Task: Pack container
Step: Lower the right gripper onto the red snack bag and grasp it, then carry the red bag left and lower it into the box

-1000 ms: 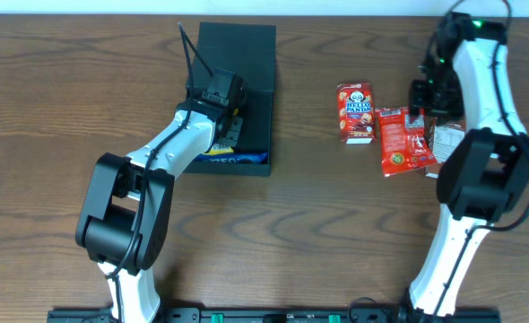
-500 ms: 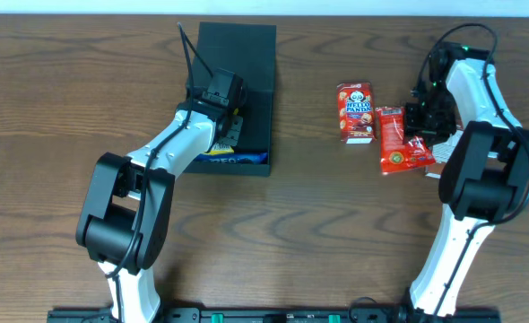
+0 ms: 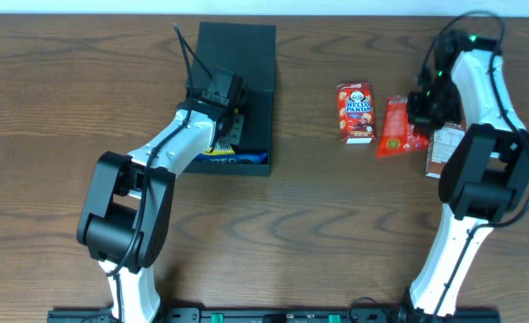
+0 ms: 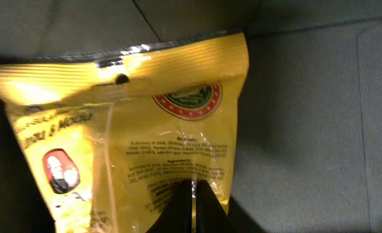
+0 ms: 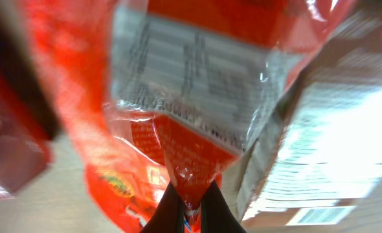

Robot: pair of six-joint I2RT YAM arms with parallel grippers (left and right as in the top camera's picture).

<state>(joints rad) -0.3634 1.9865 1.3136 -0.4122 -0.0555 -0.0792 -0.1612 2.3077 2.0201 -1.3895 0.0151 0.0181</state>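
the container (image 3: pixel 247 54), a matte black box, stands on the bench (image 3: pixel 318 224) left of centre toward the far edge, its top open so that the inside can be reached from above. inside it, the left tool (image 4: pixel 192 206) is pinched shut on the middle of a yellow packet (image 4: pixel 146 123), which it holds low over the grey floor. this is judged to be the placing step, beside a blue packet (image 3: pixel 233 160) lying along the near wall. well apart to the right are the snacks not yet packed: a red hello panda box (image 3: pixel 356 112) and a brown-and-white packet (image 3: pixel 442 148) partly hidden under the right arm. between these, the right tool (image 5: pixel 190 206) is clamped on a fold in the body of a red packet (image 5: pixel 191 155), which is creased and tilted on edge; whether it is clear of the bench cannot be told. gripping the body leaves the packet's ends free, which should ease sliding it into the container once the left arm withdraws.
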